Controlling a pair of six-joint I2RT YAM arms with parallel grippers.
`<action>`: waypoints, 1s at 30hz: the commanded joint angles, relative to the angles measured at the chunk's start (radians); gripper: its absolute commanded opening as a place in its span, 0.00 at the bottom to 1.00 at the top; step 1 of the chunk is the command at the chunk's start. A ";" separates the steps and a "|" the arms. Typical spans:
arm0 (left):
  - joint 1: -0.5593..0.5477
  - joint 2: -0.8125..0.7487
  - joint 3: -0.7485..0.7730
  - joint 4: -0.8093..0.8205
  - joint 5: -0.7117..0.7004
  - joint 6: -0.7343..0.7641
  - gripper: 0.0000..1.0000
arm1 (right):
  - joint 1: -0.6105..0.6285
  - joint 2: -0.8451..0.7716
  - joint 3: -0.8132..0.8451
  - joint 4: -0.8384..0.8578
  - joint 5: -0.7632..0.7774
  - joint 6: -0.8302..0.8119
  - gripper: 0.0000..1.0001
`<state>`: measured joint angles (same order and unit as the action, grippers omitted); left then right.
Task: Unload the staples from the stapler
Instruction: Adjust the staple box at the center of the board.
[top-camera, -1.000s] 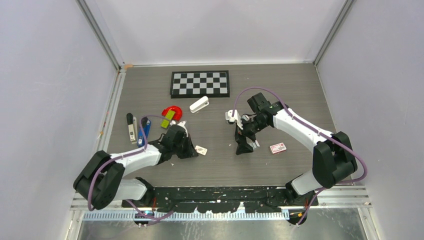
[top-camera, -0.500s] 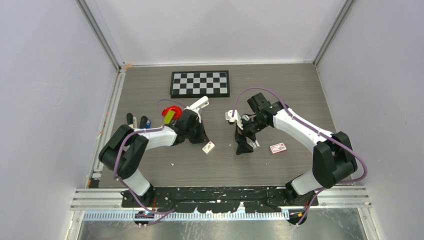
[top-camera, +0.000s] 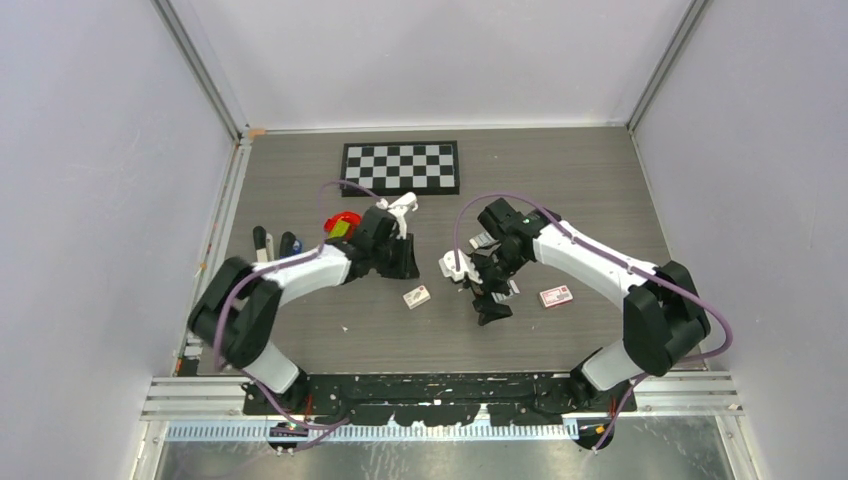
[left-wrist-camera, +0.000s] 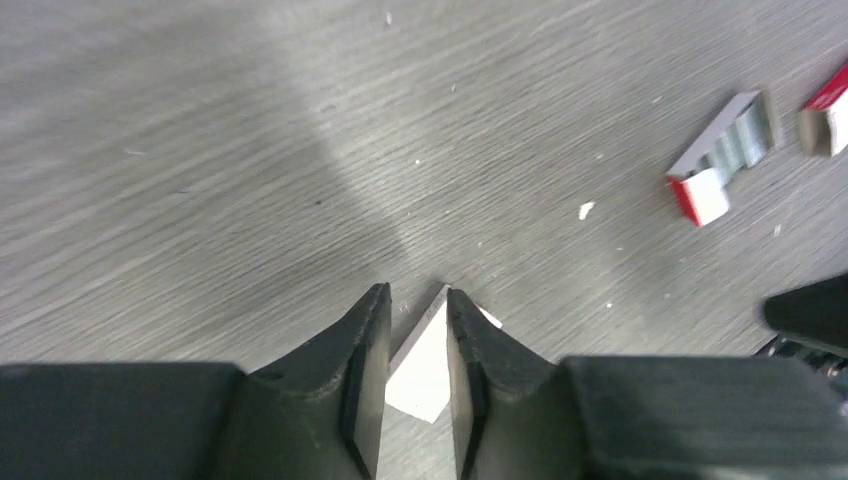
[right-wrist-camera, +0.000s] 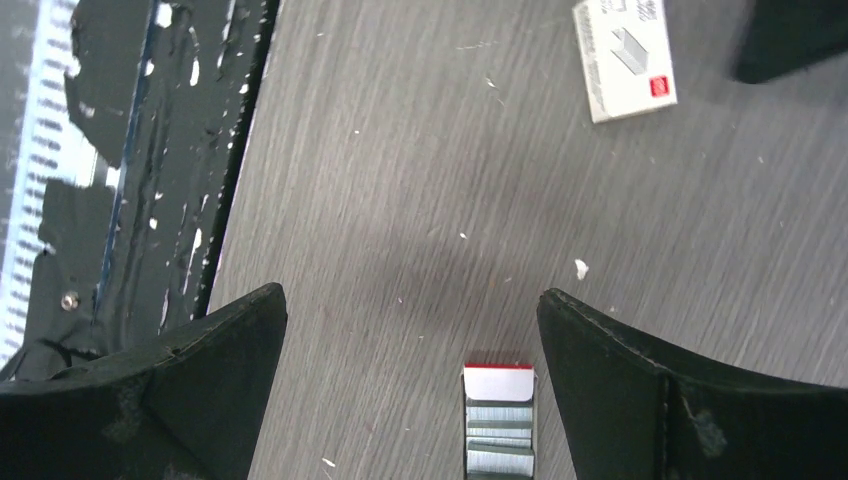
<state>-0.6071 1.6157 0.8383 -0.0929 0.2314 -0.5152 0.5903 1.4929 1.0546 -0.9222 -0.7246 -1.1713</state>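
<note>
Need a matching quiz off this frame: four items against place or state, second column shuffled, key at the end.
1. checkerboard
2. right gripper
3. left gripper
4. staple tray

A. narrowly apart, white piece showing in the gap
B. lies between the right gripper's fingers
C. far side of the table
D. spread wide, gripping nothing

Pairs: 1-C, 2-D, 3-A, 4-B
</note>
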 joint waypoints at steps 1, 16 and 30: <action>0.003 -0.264 -0.020 -0.064 -0.155 0.133 0.35 | 0.031 0.056 0.110 -0.106 0.016 -0.149 1.00; 0.003 -1.186 -0.382 -0.143 -0.398 -0.018 0.97 | 0.108 0.217 0.317 -0.127 0.094 -0.173 1.00; 0.004 -1.446 -0.386 -0.367 -0.554 -0.054 0.96 | 0.235 0.540 0.649 -0.227 0.151 -0.167 1.00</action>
<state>-0.6064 0.1940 0.4477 -0.4164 -0.2657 -0.5526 0.7742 2.0003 1.6356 -1.1408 -0.5995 -1.4433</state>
